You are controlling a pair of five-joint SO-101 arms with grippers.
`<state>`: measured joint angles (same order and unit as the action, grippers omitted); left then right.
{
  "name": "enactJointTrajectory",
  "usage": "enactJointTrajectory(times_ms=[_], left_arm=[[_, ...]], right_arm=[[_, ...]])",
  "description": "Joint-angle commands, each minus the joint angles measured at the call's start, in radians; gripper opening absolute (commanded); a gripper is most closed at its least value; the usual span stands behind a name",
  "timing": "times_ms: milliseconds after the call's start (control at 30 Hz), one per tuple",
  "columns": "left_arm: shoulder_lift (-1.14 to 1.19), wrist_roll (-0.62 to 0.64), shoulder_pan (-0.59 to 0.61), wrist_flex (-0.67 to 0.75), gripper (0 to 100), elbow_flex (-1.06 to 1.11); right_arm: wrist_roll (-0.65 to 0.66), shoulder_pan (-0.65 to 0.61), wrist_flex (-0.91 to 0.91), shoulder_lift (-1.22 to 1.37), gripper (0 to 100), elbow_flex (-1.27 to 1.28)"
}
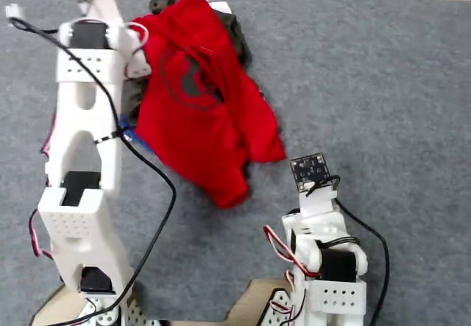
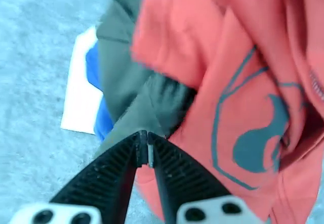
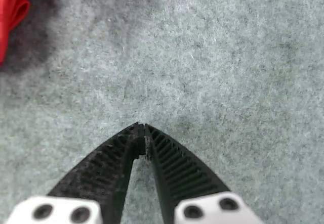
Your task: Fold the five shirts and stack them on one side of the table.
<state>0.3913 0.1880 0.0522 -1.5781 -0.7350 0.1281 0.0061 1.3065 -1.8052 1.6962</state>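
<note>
1. Print first: the red shirt point(image 1: 199, 112) had a dark round emblem on it. I couldn't make out any lettering in it from the high view or the left wrist view.
2. That shirt lay crumpled on top of a pile at the far left of the table point(image 1: 383, 83), right up against the left arm point(image 1: 81, 120). Its loose end trailed toward the near middle.
3. From above, a dark grey shirt point(image 1: 237, 32) stuck out from under it at the far side. A white piece point(image 1: 219, 6) showed beyond that, and a sliver of blue cloth point(image 1: 138, 140) showed by the arm.
4. The left wrist view sorted the layers better. The white piece lay flat on the table, the blue cloth was on it, the dark grey shirt was over both, and the red was uppermost.
5. The left gripper point(image 2: 143, 144) had its fingers pressed together, tips over the dark grey shirt's edge. I couldn't tell whether they touched the cloth.
6. The right gripper point(image 3: 143, 132) was also pressed together, with nothing in it, above the bare surface. Only scraps of the red shirt's edge showed past it. In the high view the right arm point(image 1: 320, 245) sat folded back at the near right, just short of the pile.
7. The surface was a grey, felt-like covering. A pale brown board point(image 1: 250, 296) lay under the arm bases at the near edge, and past the far edge the room was just a dark strip.
</note>
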Motion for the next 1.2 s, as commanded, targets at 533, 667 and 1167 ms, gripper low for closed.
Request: enactJointTrajectory(times_ms=[533, 667, 1167], left_arm=[[-0.002, 0.009, 0.072, -0.166, 5, -0.287], [0.002, 0.109, -0.012, -0.166, 17, -0.284], [0.288, 0.19, -0.068, -0.158, 10, -0.227]], right_arm=[[-0.009, -0.001, 0.006, -0.09, 0.5, -0.005], [-0.009, -0.001, 0.006, -0.09, 0.5, -0.005], [-0.009, -0.001, 0.006, -0.09, 0.5, -0.005]])
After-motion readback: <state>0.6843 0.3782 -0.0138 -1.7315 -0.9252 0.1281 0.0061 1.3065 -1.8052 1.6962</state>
